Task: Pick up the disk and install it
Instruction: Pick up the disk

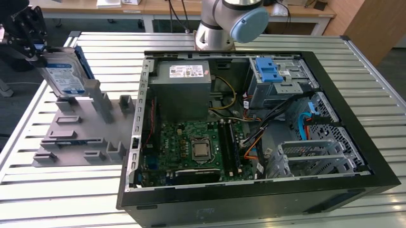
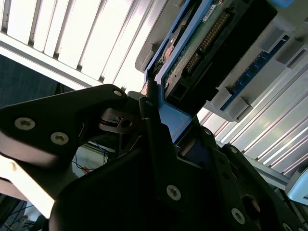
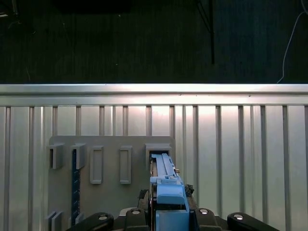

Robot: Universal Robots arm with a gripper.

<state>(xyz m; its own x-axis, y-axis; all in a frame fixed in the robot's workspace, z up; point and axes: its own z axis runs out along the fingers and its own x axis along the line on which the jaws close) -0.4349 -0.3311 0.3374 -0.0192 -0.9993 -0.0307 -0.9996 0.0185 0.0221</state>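
In the upper left of the exterior view, the hand (image 1: 35, 47) is clamped on the top end of the disk (image 1: 63, 76). The disk hangs upright and slightly tilted directly below the hand, its lower edge close over the grey holder (image 1: 76, 137) on the slatted tabletop (image 1: 63, 199). The open computer case (image 1: 254, 194) fills the frame's centre and right. In the second wrist view, the fingers (image 2: 154, 139) pinch the disk's blue edge.

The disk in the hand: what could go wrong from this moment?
The hand grips the disk only at its upper end, so it might slip or tilt. Its lower end sits close to the posts of the grey holder and may catch there. Loose cables cross the open case and might snag it.
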